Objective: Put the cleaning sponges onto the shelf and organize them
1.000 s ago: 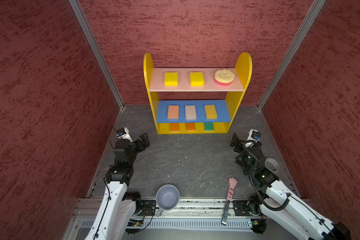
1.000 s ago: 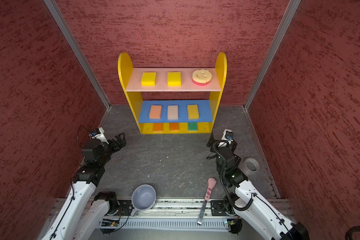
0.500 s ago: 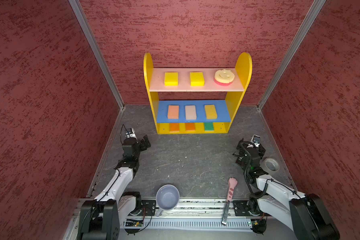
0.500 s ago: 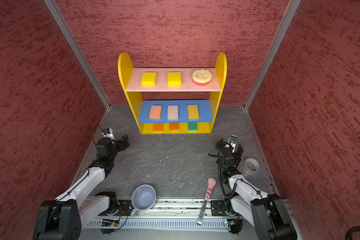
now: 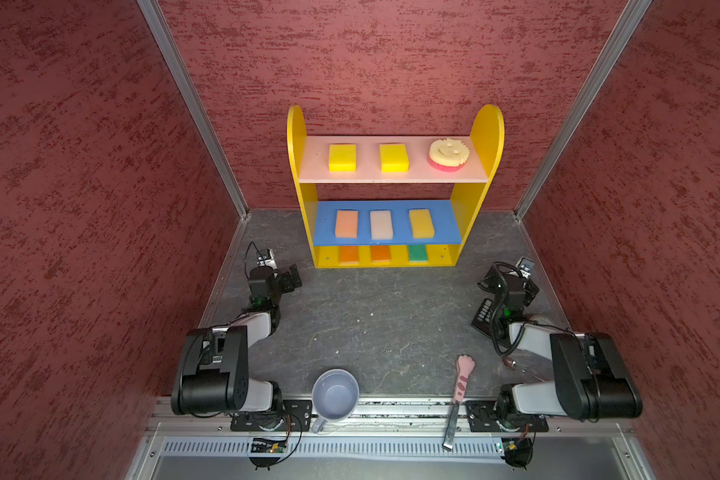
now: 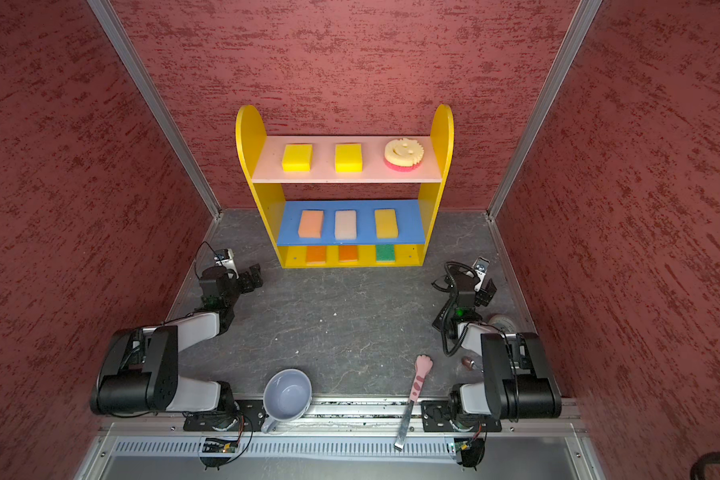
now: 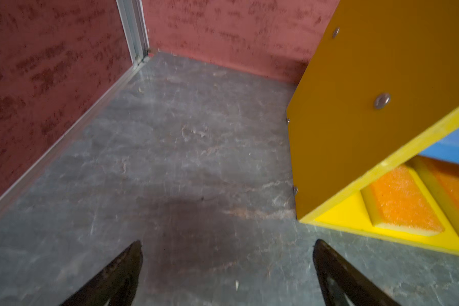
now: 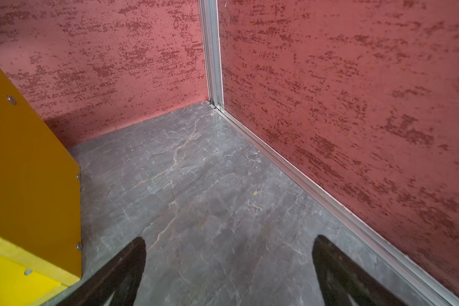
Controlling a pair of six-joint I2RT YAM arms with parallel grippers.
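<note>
The shelf (image 5: 485, 133) stands against the back wall with the cleaning sponges laid in rows on it. Its pink top board carries two yellow blocks (image 5: 342, 157) and the round smiley sponge (image 5: 449, 153). Peach (image 5: 346, 223), pale pink (image 5: 381, 225) and yellow (image 5: 421, 223) blocks lie on the blue board. Two orange blocks (image 5: 348, 254) and a green one (image 5: 417, 252) sit on the bottom board. My left gripper (image 5: 289, 279) (image 7: 227, 254) is open and empty, low over the floor left of the shelf. My right gripper (image 5: 531, 286) (image 8: 228, 249) hovers open and empty to its right.
A grey-blue mug (image 5: 334, 395) and a pink cat-paw tool (image 5: 463, 376) lie at the front edge. A grey ring (image 6: 500, 322) and a small brown object (image 5: 509, 364) sit by the right arm. Red walls close in three sides.
Both arms have folded back and dropped low toward their bases. Both grippers stayed open and empty; the sponges have not moved.
</note>
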